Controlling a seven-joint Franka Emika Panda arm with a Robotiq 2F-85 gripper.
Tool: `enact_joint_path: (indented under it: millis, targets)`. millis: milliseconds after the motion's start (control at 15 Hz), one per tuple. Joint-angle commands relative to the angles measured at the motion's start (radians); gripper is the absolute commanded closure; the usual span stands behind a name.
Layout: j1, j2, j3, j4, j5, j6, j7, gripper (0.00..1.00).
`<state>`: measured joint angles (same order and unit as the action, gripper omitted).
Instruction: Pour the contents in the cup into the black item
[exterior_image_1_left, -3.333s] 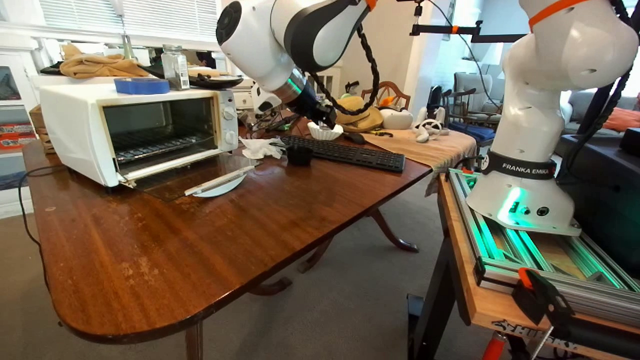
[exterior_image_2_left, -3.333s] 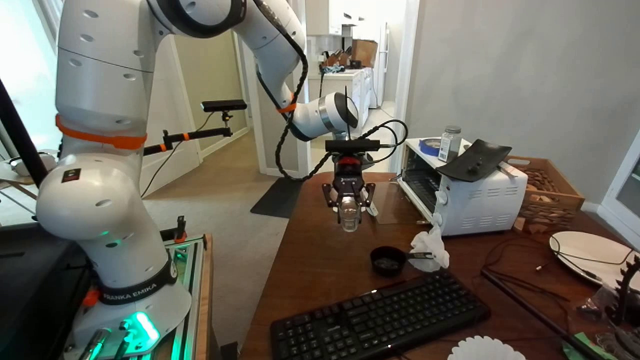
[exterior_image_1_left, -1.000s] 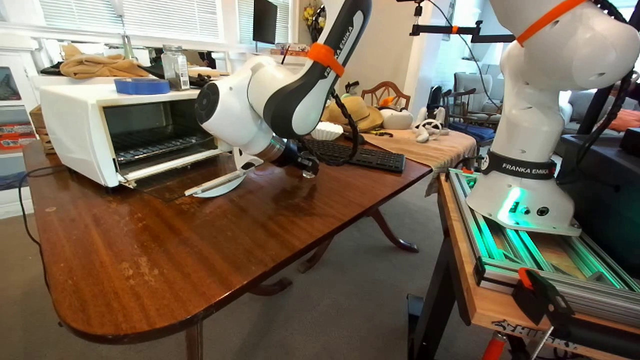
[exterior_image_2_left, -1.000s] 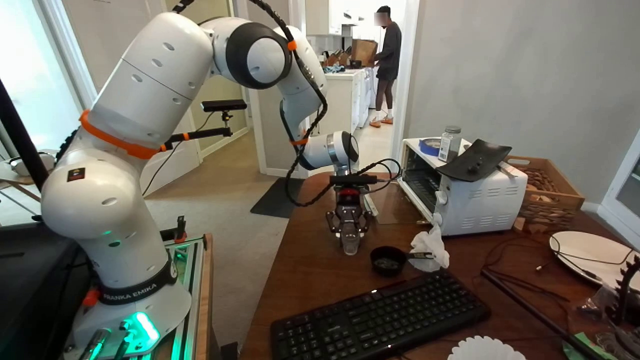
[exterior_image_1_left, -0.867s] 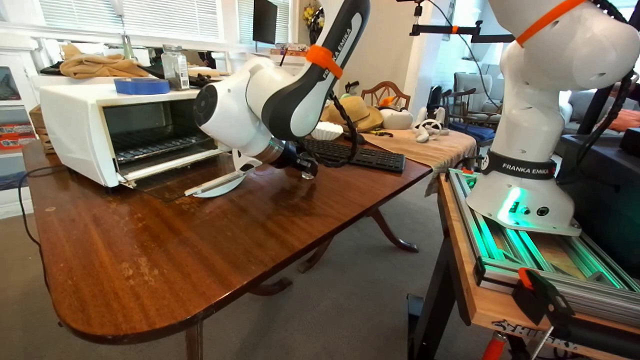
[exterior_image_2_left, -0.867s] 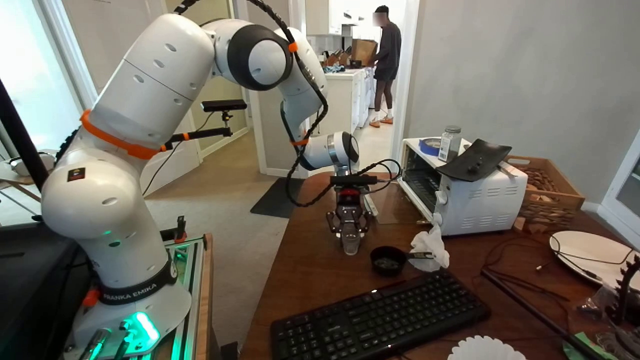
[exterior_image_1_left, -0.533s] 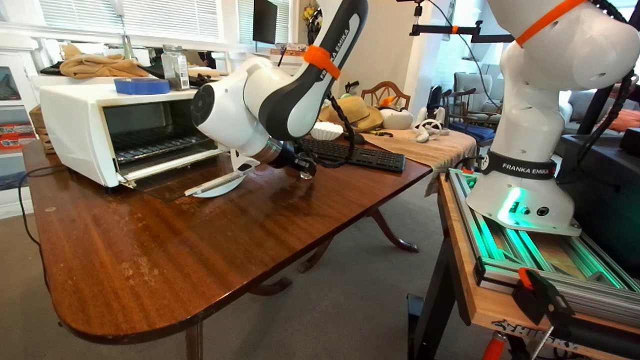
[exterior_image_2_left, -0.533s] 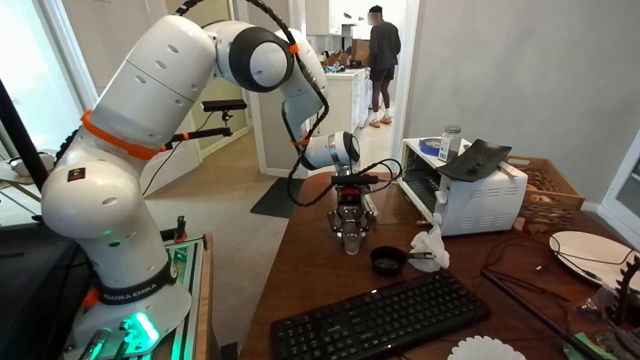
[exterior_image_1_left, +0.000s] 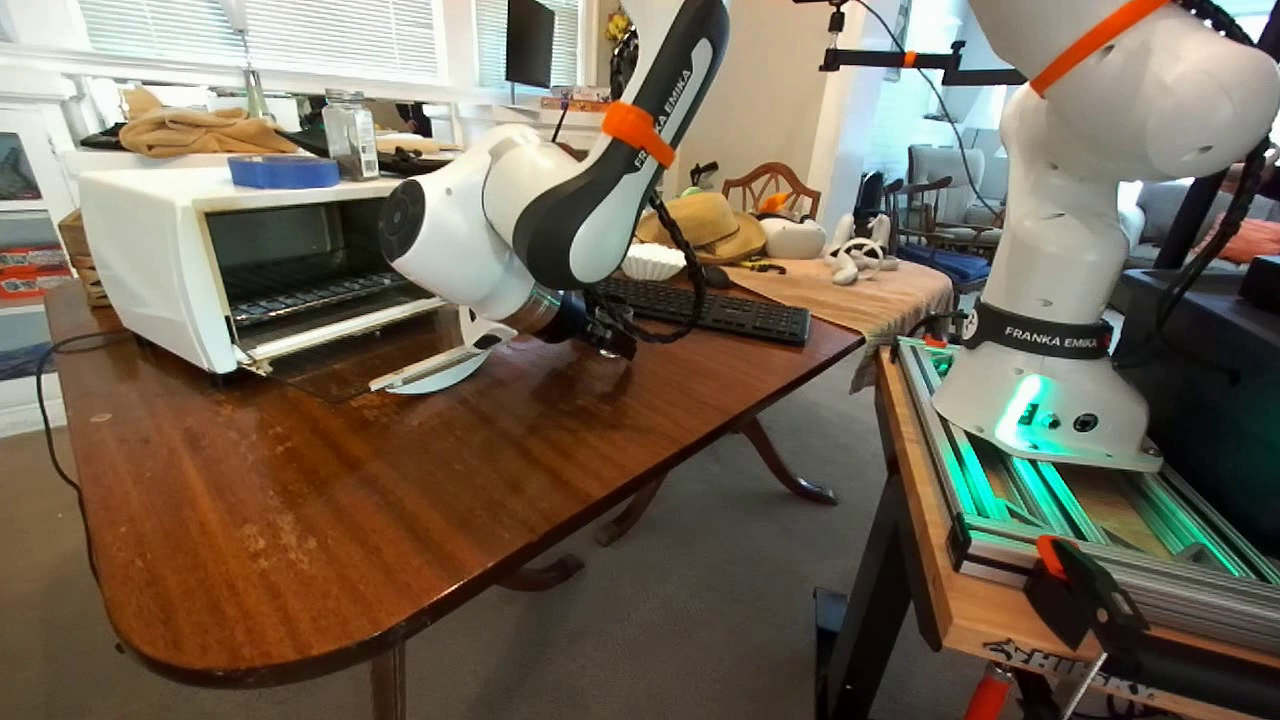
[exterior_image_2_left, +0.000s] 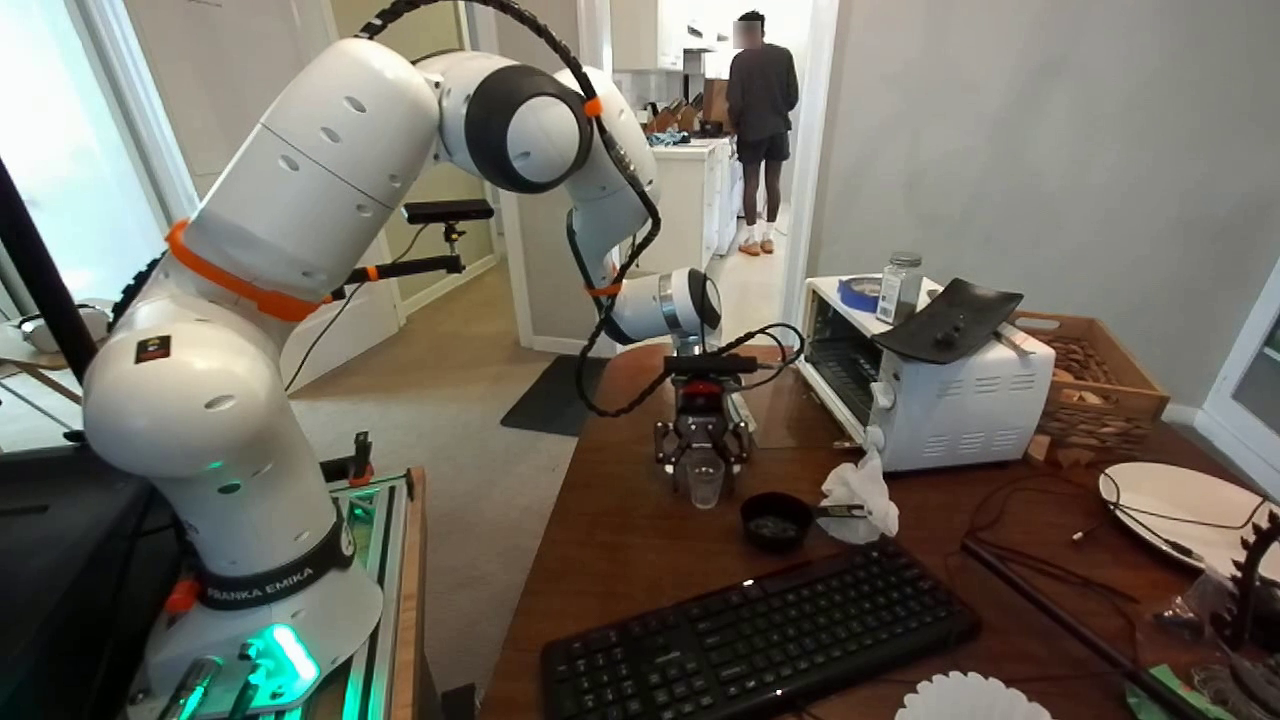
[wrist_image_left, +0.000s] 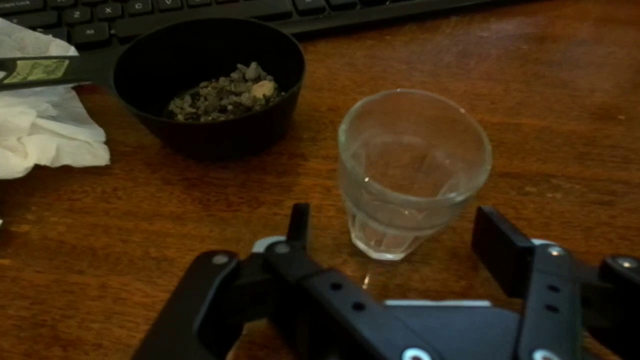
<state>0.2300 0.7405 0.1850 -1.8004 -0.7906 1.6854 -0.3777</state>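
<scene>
Newly released by parted tool (wrist_image_left: 392, 235): one empty-looking glass (wrist_image_left: 412, 172), upright on table (wrist_image_left: 140, 215); pour into black scoop (wrist_image_left: 235, 132) apparently done.

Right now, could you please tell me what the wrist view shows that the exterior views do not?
Only the wrist view shows readable letters like Z and X on the keyboard, and a tan stone among the gravel.

Only the exterior views show the toaster oven, the jar and the robot base.

Both share the keyboard, wooden table, clear glass and open gripper; the black cup is in the wrist view and an exterior view.
</scene>
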Motion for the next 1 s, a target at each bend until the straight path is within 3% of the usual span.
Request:
enact_joint_path:
  millis: [0,400,867,933]
  targets:
    - [0.01,0.017,0.0,0.016,-0.001,-0.015,0.012,0.0]
    - [0.038,-0.074,0.016,-0.057,-0.01,0.001,0.094,0.0]
    - [0.104,-0.203,0.028,-0.129,-0.041,-0.084,0.231,0.0]
    - [0.085,-0.151,0.03,-0.074,-0.011,-0.074,0.196,0.0]
